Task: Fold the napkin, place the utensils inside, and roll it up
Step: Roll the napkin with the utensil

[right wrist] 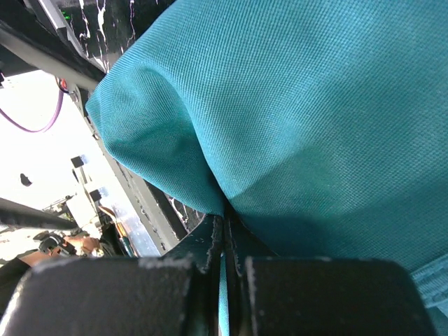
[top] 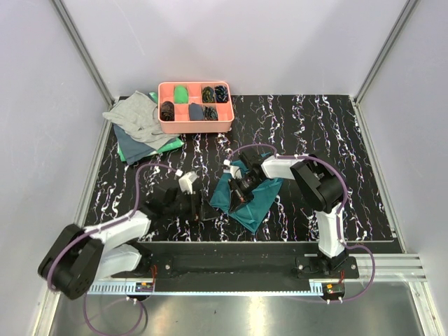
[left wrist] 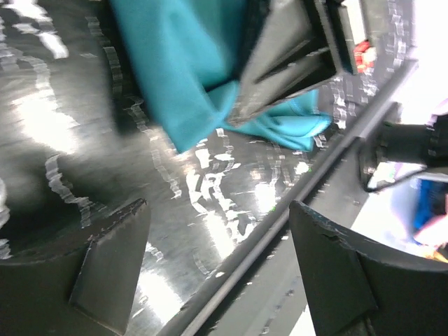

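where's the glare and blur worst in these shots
Left wrist: strong white glare on the glossy table, blown out at the right edge, and the napkin looks slightly smeared. Right wrist: the napkin weave is sharp, the background at left is overexposed, and the right gripper is dark and soft in the foreground. Top external: evenly lit, but the left arm is blurred.

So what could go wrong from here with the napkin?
1. The right end effector pinches only a thin fold of the napkin; pulling may slip it free or crumple the cloth more.
2. The left end effector, open and empty, sits close to the right one; they could collide.
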Controlling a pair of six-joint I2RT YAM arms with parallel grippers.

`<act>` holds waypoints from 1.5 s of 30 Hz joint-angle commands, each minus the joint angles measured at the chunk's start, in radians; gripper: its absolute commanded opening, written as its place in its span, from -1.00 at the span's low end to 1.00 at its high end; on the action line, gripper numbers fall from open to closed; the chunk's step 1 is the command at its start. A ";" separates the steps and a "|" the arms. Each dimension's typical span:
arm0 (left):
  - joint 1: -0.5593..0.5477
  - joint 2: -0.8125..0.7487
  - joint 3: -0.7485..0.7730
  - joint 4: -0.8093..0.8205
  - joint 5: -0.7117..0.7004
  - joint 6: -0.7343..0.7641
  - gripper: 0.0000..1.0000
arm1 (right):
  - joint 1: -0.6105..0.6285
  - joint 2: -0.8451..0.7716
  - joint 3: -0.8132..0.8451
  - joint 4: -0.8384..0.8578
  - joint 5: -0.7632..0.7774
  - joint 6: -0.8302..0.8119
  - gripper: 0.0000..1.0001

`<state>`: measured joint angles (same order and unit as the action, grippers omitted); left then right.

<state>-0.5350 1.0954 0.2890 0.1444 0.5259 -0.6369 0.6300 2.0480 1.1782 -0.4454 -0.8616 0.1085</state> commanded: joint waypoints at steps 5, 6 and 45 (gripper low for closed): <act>-0.036 0.245 0.047 0.385 0.126 -0.133 0.65 | -0.003 0.014 0.001 0.031 0.001 -0.013 -1.00; -0.036 0.260 0.064 0.403 0.122 -0.139 0.65 | -0.003 0.015 0.001 0.031 0.001 -0.013 -1.00; 0.067 0.572 0.180 0.701 0.198 -0.176 0.64 | -0.006 0.017 -0.015 0.040 0.026 -0.007 -1.00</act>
<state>-0.4694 1.6279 0.4267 0.7902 0.6712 -0.8059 0.6281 2.0491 1.1725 -0.4236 -0.8688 0.1097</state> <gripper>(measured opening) 0.833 0.010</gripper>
